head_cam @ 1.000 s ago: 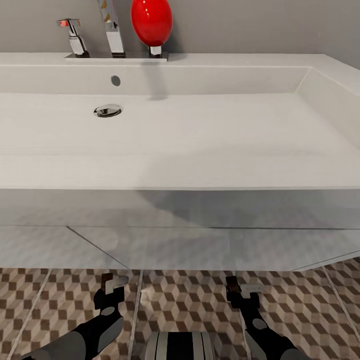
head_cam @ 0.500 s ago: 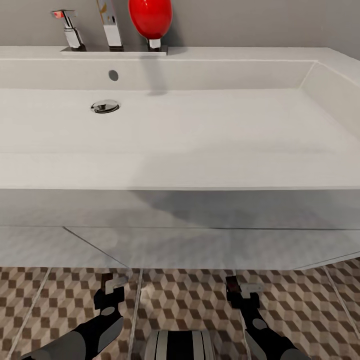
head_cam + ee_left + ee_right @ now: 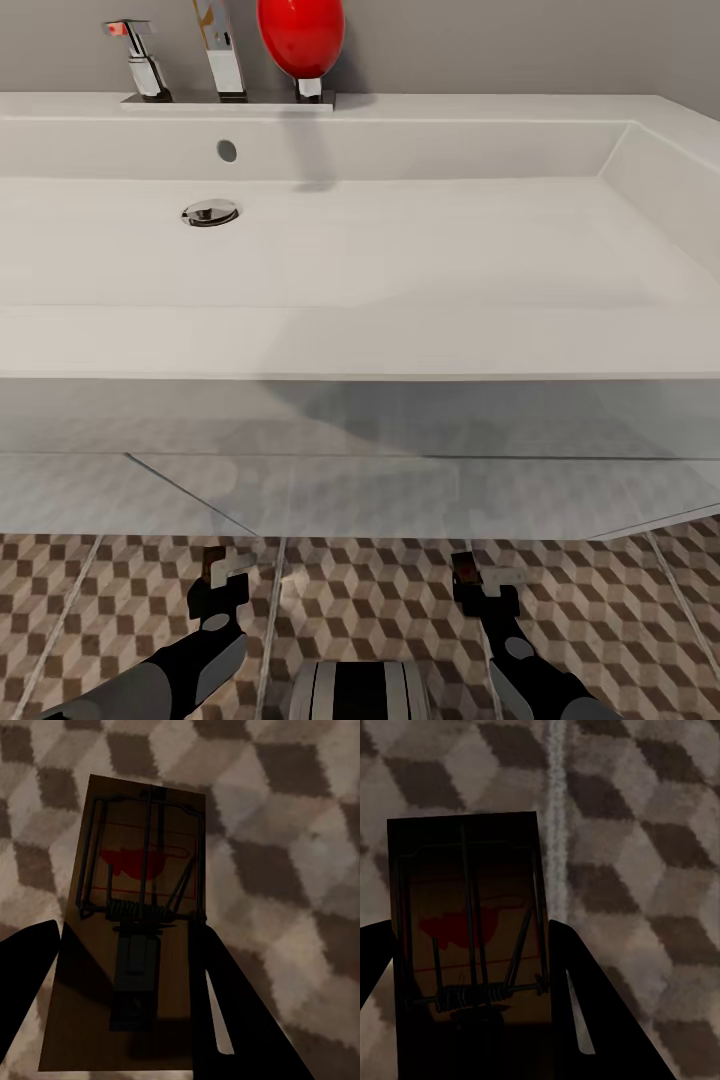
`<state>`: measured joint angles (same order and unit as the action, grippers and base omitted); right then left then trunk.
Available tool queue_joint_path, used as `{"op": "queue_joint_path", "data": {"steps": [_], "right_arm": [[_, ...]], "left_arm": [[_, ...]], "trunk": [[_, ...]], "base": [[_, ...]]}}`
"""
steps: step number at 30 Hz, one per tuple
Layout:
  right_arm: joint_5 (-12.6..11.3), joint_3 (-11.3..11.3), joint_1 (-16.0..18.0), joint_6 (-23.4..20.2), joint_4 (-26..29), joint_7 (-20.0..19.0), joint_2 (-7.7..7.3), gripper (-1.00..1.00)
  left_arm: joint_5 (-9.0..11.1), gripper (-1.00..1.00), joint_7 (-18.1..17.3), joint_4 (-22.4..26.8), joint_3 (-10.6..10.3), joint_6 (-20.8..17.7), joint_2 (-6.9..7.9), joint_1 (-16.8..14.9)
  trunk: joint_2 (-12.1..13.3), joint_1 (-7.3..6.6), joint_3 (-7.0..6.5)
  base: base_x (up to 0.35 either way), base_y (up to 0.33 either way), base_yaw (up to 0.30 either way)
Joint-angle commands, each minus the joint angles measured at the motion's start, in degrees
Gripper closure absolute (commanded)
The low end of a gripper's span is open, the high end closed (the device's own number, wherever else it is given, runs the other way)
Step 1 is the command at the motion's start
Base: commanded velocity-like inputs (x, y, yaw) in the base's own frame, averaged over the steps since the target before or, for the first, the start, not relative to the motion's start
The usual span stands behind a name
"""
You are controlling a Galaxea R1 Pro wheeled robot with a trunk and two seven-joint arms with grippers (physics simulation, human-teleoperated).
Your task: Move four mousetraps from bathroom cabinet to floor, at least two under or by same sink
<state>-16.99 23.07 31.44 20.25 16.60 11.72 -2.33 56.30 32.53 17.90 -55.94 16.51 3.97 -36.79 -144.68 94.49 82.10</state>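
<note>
no readable text, labels or numbers, only a red mark on each mousetrap [image 3: 139, 907], illegible

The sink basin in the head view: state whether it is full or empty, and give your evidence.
Empty. The sink basin shows a bare white bottom, and its chrome drain is plainly visible, with no water over it.

Only change is the head view's framing: since a second ago the camera has tipped slightly, so the bathroom sink [image 3: 360, 250], its drain [image 3: 210, 212], chrome faucet [image 3: 222, 50] and the red object [image 3: 300, 35] beside it sit a little higher and further left in the picture. That shift finished by half a second ago; since then no visible change.
</note>
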Motion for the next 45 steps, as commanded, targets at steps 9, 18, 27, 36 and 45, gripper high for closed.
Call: {"op": "queue_joint_path", "data": {"steps": [9, 18, 27, 36, 45], "right_arm": [[-0.6, 0.5, 0.0, 0.2, 0.0, 0.1, -0.04, 1.0], [-0.5, 0.4, 0.1, 0.1, 0.3, 0.2, -0.04, 1.0], [-0.5, 0.3, 1.2, 0.1, 1.3, 0.3, -0.04, 1.0], [-0.5, 0.3, 1.8, 0.1, 1.4, 0.3, -0.04, 1.0], [-0.5, 0.3, 1.9, 0.1, 1.4, 0.3, -0.04, 1.0]], "left_arm": [[0.6, 1.0, 0.1, 0.1, -0.5, 0.2, 0.02, 0.0], [0.7, 1.0, -0.4, 0.1, -0.5, 0.1, 0.07, 0.0], [0.6, 1.0, -0.5, 0.3, -0.4, 0.2, 0.33, -0.3], [0.6, 1.0, -0.4, 0.4, -0.4, 0.2, 0.36, -1.6], [0.6, 1.0, -0.2, 3.4, -0.4, 0.0, 0.62, -2.4]], "trunk": [[0.0, -0.01, 0.04], [0.0, -0.01, 0.04], [0.0, -0.01, 0.04], [0.0, -0.01, 0.04], [0.0, -0.01, 0.04]], "base": [[0.0, 0.0, 0.0], [0.0, 0.0, 0.0], [0.0, 0.0, 0.0], [0.0, 0.0, 0.0], [0.0, 0.0, 0.0]]}}
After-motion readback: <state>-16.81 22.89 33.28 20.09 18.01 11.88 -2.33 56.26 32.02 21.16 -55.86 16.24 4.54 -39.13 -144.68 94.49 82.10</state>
